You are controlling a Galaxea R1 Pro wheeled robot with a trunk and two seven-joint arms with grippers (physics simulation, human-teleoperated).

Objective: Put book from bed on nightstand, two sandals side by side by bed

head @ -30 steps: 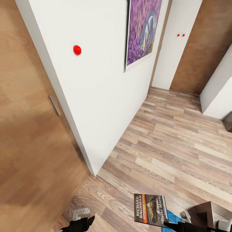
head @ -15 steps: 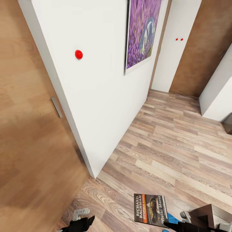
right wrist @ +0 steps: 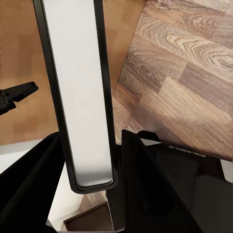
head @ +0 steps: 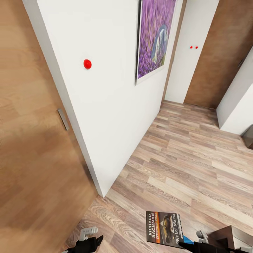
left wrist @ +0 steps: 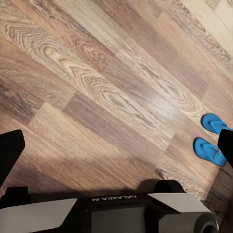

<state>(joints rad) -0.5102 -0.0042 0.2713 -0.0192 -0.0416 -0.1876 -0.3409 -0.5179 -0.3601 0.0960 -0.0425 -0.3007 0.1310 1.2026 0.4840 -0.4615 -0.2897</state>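
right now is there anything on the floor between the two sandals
No. In the left wrist view the two sandals lie side by side, apart, with just a narrow strip of bare wood-plank floor between them.

a white wall (head: 105, 105) runs from the near floor away toward the far corner. on it hangs a purple picture (head: 154, 38), and nearer along the wall sits a red dot (head: 87, 64). left of the wall is a brown wood door (head: 31, 140) with a small grey handle (head: 63, 119). right of the wall spreads a wood-plank floor (head: 182, 158) in mixed browns. beyond the picture stands a white panel (head: 191, 52) with two red dots (head: 193, 47), a brown panel (head: 221, 59) beside it.
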